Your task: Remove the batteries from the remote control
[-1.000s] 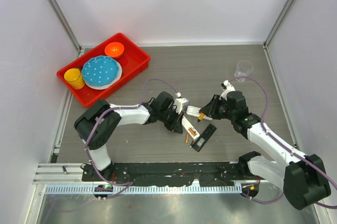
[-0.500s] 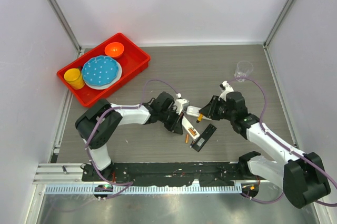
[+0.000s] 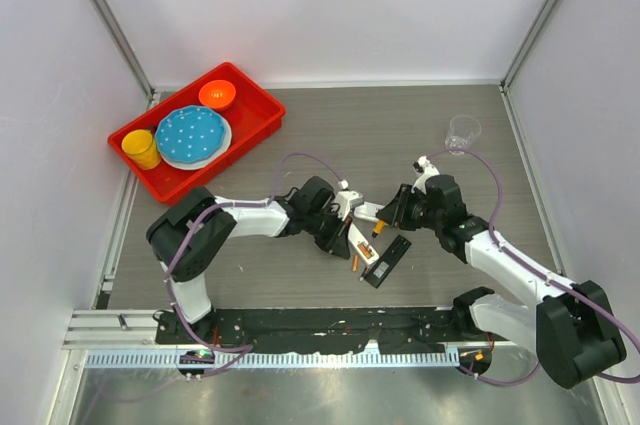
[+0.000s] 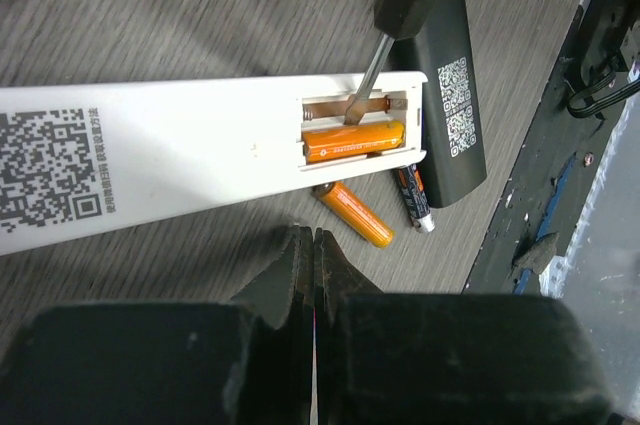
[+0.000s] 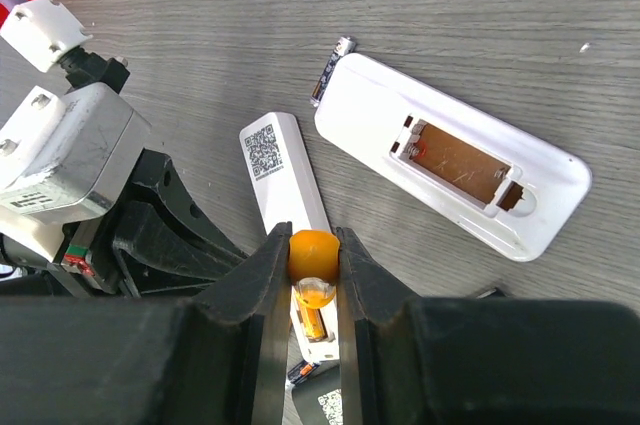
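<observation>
- My right claw (image 5: 313,241) is clenched on the orange handle of the screwdriver (image 4: 402,13). The shaft goes down into the open compartment of the remote (image 4: 200,160).
- One battery (image 4: 355,141) sits in the compartment, in the slot nearer to my left claw. Its long axis runs along the remote.
- The screwdriver tip stands in the empty slot just beside this battery, on the side away from the left claw. So the tool in my right claw is nearer to the battery.
- My left claw (image 4: 306,243) is clenched with nothing between the fingers, just beside the near edge of the remote. I cannot tell if it presses on the remote.
- A second battery (image 4: 356,215) lies out on the tabletop (image 4: 200,15), just beside the remote.
- I judge that the tip must go under one end of the battery and lever it toward the left claw.
</observation>
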{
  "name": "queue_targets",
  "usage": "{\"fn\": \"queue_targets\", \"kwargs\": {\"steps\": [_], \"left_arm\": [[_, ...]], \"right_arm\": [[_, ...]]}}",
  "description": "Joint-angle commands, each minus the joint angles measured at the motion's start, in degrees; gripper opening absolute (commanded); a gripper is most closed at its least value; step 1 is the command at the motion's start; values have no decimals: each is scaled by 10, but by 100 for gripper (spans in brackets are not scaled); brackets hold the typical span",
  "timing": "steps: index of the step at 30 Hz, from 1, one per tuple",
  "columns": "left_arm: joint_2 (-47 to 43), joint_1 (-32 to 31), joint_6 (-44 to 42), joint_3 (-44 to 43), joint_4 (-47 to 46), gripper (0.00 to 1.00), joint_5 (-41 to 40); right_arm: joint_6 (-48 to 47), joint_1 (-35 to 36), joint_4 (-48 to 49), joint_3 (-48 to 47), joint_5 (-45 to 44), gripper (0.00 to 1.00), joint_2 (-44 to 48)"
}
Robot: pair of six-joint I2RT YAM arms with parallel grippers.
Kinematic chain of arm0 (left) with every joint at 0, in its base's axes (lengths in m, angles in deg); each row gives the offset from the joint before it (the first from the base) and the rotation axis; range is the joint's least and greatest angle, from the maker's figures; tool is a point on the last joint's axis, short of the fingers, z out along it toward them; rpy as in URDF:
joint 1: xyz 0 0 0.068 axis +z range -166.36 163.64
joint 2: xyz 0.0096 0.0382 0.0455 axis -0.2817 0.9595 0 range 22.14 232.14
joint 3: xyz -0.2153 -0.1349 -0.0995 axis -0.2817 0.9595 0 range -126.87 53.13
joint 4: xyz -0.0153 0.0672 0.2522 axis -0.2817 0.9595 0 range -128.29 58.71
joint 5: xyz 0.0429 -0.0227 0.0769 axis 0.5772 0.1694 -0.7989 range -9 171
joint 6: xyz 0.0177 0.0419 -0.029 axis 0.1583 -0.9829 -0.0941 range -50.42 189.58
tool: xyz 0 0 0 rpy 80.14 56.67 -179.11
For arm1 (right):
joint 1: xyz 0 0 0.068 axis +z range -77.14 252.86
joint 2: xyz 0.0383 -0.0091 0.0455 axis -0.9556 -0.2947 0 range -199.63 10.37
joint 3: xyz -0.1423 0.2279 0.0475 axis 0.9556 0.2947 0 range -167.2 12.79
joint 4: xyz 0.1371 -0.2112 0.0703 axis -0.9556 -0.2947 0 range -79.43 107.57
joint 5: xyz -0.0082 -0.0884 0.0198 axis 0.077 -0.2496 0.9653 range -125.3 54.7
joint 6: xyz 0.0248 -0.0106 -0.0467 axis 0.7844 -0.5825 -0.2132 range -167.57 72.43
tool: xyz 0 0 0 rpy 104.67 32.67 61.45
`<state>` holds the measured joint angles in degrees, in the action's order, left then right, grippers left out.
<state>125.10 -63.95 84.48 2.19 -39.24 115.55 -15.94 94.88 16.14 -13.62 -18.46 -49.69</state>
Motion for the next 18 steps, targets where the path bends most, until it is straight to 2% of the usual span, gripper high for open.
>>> {"fn": "queue_targets", "kwargs": {"steps": [1, 13, 18], "left_arm": [[7, -6, 5, -22, -3, 0, 12], [17, -7, 8, -26, -3, 0, 2], [19, -9, 10, -27, -3, 0, -1]], "right_arm": [[-3, 9, 25, -4, 7, 1, -10], [41, 14, 78, 5, 48, 1, -48], [51, 14, 84, 7, 36, 1, -61]]}}
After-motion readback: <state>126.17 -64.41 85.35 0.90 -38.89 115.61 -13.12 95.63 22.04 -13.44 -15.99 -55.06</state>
